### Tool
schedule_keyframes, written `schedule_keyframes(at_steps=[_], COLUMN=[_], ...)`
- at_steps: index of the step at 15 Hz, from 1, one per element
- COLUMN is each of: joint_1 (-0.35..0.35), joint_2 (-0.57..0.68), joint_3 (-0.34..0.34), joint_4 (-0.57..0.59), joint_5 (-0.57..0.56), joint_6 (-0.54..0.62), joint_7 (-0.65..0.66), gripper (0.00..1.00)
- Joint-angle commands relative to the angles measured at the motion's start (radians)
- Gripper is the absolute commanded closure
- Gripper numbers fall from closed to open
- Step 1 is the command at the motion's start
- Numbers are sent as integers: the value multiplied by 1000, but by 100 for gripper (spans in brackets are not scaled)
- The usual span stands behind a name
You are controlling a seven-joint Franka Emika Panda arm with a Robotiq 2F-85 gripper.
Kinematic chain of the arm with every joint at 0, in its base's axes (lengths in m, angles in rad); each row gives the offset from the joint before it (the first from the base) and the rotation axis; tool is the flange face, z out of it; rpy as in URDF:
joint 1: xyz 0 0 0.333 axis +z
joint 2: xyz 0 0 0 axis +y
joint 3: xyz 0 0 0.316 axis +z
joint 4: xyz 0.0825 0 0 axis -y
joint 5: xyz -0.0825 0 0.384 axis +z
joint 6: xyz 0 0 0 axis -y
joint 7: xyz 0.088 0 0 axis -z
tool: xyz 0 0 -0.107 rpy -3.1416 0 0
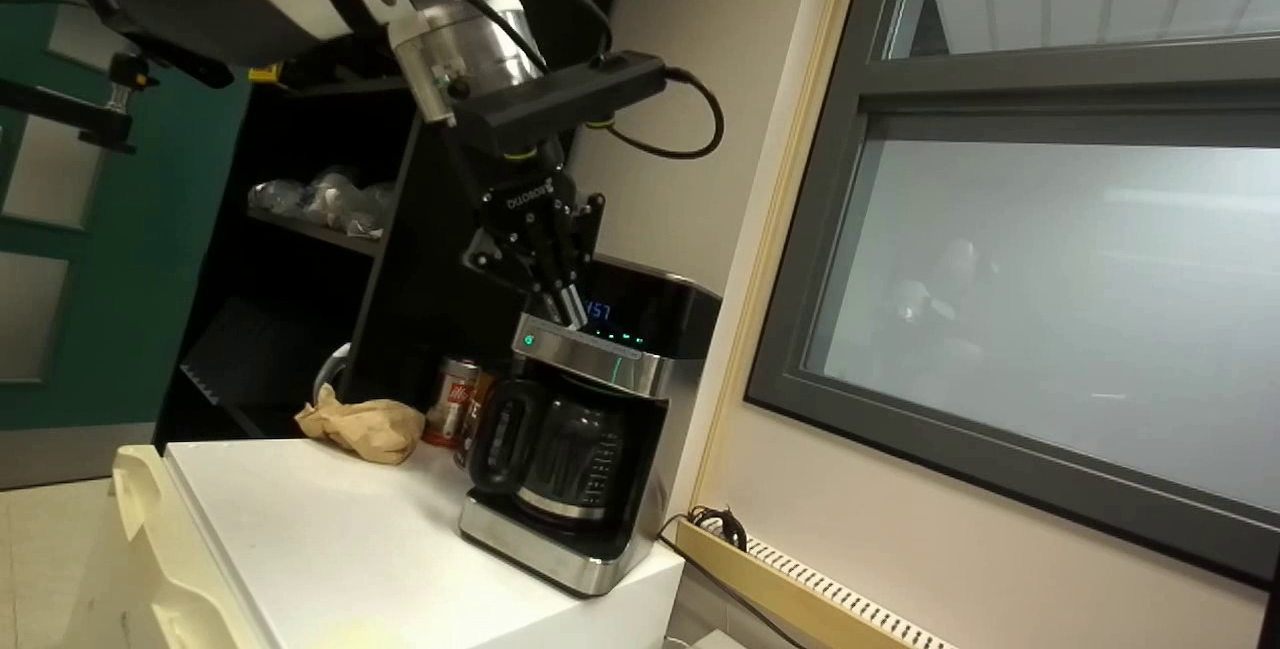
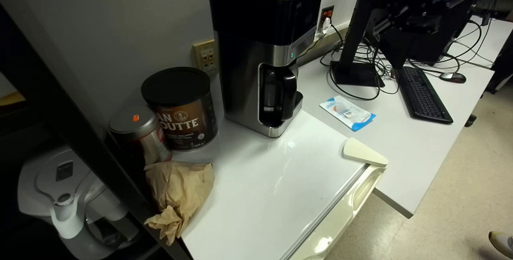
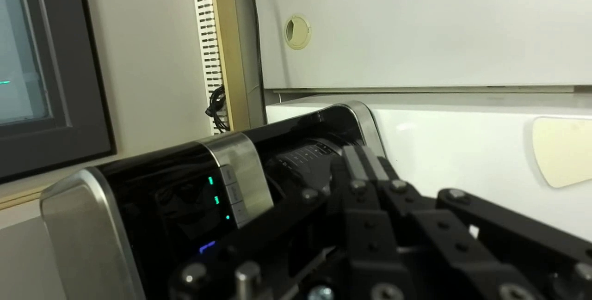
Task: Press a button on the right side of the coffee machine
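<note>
Black and steel coffee machine (image 2: 250, 57), lit, with the gripper (image 1: 570, 311) in front

It stands upright at the right end of a white cabinet (image 1: 320, 539) in an exterior view, close to the wall (image 1: 690, 89). Blue digits (image 1: 598, 311) and green lights (image 1: 626, 337) glow on its dark front (image 1: 660, 314), above a steel band (image 1: 585, 359) with another green light at its left end. Flat buttons (image 3: 234, 192) line the band's edge in the wrist view. Its dark carafe (image 1: 570, 454) sits inside, handle (image 1: 497, 439) to the left in an exterior view.

Left of the machine, in both exterior views, are a brown tub (image 2: 182, 107), a red can (image 1: 455, 399) and, just beside the can, a crumpled paper bag (image 2: 180, 192). On the desk (image 2: 408, 164) to the right are a blue-and-white packet (image 2: 348, 112), a keyboard (image 2: 423, 93) and a mouse (image 2: 453, 77).

The tilted gripper is closed, its fingertips (image 3: 355, 163) side by side. In an exterior view they hide part of the dark front, just beside the digits; in an exterior view the fingertips (image 2: 383, 25) hang clear of the machine, to its right.
</note>
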Motion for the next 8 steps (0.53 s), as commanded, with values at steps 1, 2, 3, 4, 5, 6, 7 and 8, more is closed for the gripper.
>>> schedule_keyframes(at_steps=[1, 2, 3, 4, 5, 6, 7, 8], joint_1=[2, 1, -4, -7, -11, -14, -17, -20], joint_2=[-92, -107, -118, -130, -140, -149, -156, -163], joint_3=[-39, -47, -51, -58, -65, -73, -79, -85], joint_4=[-107, -123, -141, -156, -170, -181, -190, -197], joint_5=[-87, -105, -120, -133, -152, -170, -187, -204], joint_6=[67, 82, 100, 116, 140, 160, 178, 196], joint_7=[30, 32, 27, 23, 19, 17, 13, 11], gripper=[99, 99, 99, 99, 99, 99, 99, 99])
